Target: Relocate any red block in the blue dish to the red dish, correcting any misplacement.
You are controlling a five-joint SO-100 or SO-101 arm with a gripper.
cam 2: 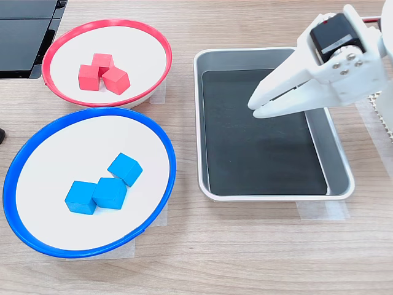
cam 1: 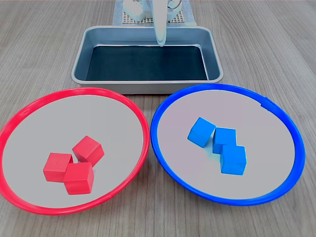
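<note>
Three red blocks lie bunched together in the red dish. Inside the blue dish I see only three blue cubes, touching one another; no red block shows in it. My white gripper hangs over the steel tray, away from both dishes. Its fingers are shut with nothing between them, and they point toward the second exterior view's left.
A rectangular steel tray with a dark, bare bottom stands beyond the dishes in the first exterior view. The arm's base sits behind it. A black object lies at the second exterior view's top left.
</note>
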